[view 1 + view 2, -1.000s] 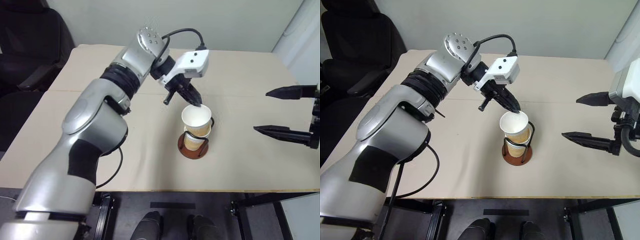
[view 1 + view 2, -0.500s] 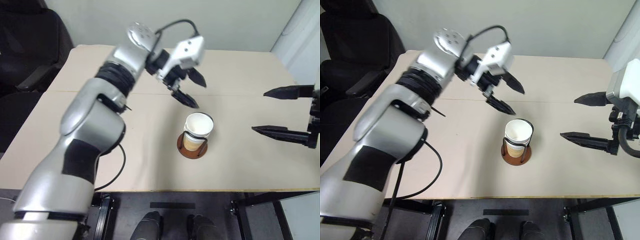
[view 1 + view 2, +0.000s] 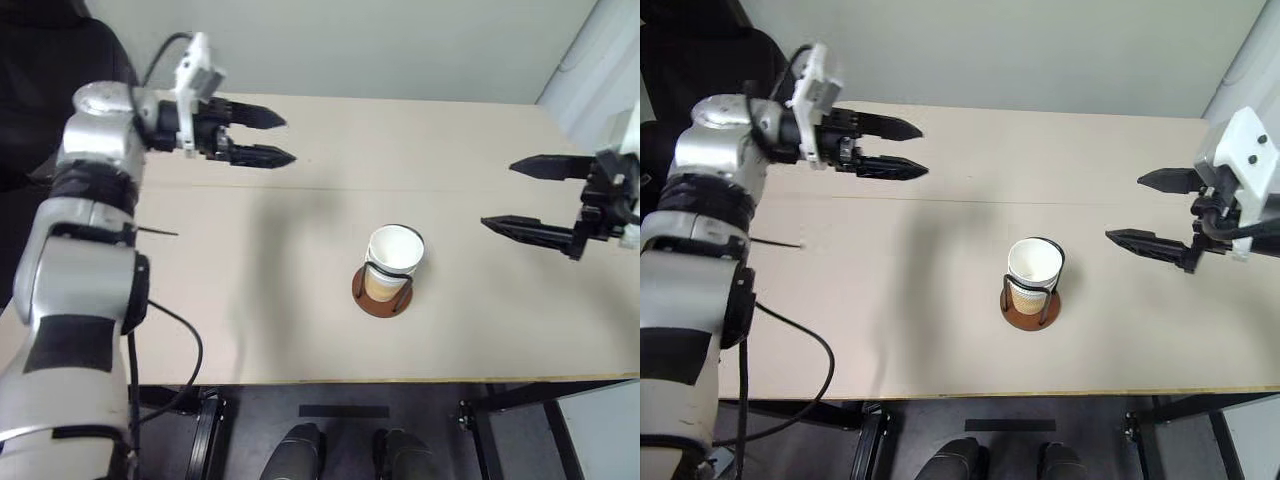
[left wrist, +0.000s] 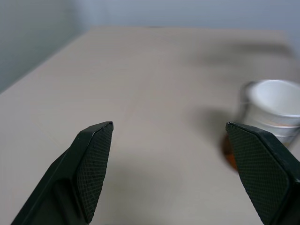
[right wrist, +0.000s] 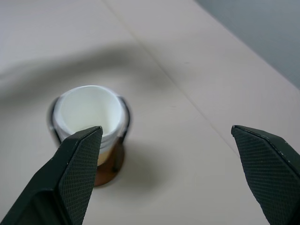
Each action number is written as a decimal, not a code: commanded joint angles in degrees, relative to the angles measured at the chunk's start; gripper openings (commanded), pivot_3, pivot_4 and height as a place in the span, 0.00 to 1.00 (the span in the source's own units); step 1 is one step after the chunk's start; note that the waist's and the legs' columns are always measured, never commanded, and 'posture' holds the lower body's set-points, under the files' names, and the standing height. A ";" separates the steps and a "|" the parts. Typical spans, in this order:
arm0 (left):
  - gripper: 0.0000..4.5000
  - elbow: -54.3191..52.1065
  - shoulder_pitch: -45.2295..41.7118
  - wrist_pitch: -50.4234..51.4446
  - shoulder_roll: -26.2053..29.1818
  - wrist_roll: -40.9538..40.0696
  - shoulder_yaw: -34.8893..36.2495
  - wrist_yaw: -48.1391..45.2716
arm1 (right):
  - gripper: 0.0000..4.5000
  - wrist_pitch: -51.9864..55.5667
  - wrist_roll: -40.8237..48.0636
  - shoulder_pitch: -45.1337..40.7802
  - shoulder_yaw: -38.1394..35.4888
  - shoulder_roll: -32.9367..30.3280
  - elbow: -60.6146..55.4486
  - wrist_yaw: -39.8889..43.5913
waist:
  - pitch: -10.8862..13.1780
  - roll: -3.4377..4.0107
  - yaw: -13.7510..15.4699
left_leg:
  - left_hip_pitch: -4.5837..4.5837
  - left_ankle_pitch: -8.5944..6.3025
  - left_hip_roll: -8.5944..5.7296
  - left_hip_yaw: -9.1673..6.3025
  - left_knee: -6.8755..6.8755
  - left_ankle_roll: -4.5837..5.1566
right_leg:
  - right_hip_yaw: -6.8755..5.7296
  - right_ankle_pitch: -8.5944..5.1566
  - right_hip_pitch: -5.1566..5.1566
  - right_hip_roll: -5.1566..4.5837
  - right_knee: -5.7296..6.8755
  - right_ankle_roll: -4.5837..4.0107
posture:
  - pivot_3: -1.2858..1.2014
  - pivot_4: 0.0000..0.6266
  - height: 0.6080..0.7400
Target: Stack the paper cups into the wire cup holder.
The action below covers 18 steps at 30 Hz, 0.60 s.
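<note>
The left arm (image 3: 75, 270) has silver-grey shells with black joint bands, a black patch, a round screw-dotted cap, a white wrist block and loose black cables, while both the left gripper (image 3: 270, 138) and right gripper (image 3: 515, 195) carry tapered black fingers with cross-hatched pads (image 4: 96, 168).

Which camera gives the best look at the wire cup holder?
The right eye view: the wire cup holder shows whole, base and loops around the paper cups. The right wrist view has a finger over part; the left wrist view blurs it.
</note>
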 commanded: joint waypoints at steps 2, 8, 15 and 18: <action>0.92 -5.56 4.71 1.36 3.19 1.74 8.15 11.88 | 1.00 -4.91 -7.46 -2.94 2.55 2.09 8.07 -2.77 | 0.01 0.02 -0.09 | -0.02 0.00 0.05 -0.09 0.06 0.01 | 0.09 0.00 -0.01 -0.11 0.02 0.00 | 0.52 0.24 1.00; 0.92 -13.91 13.28 5.56 6.80 3.35 14.82 21.93 | 1.00 -5.09 -9.87 -7.81 6.49 7.88 9.88 -3.77 | 0.01 0.04 -0.52 | -0.01 0.01 0.05 -0.02 0.07 0.00 | 0.04 -0.01 -0.05 -0.04 0.09 -0.07 | 0.52 0.24 1.00; 0.92 -23.03 20.23 10.58 7.59 3.42 18.68 25.53 | 1.00 -6.06 -12.52 -9.03 9.22 9.69 11.48 -2.07 | 0.01 0.04 -0.40 | 0.03 0.02 0.04 -0.17 0.09 -0.03 | -0.04 -0.01 0.01 -0.13 0.07 -0.16 | 0.52 0.24 1.00; 0.92 -24.47 20.55 11.69 7.11 3.53 19.34 26.21 | 1.00 -5.10 -12.18 -8.60 8.42 10.12 10.60 -2.07 | 0.01 0.04 -0.31 | 0.02 0.02 0.03 -0.20 0.10 -0.03 | -0.11 0.00 0.06 -0.14 0.03 -0.19 | 0.52 0.24 1.00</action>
